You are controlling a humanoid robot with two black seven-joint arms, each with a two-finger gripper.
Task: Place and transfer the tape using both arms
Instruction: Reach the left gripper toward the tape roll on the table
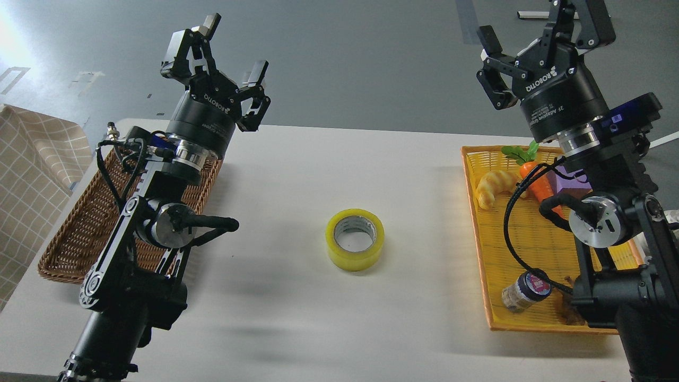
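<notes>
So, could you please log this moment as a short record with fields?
tape: yellow roll lying flat on the white table, between the two baskets, untouched
left pincer: open, raised, empty
right pincer: open, raised, empty
left basket: brown wicker, partly hidden by the arm
right basket: orange tray holding a croissant, toy carrot, purple block, small jar

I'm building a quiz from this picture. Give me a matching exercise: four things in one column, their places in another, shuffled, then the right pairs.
Things:
1. tape
2. carrot
3. small jar
4. brown wicker basket

Places:
A. near end of the yellow tray
B. bare middle of the table
C. left side of the table, under the left arm
D. far end of the yellow tray, beside the croissant

Pairs: 1-B, 2-D, 3-A, 4-C
</notes>
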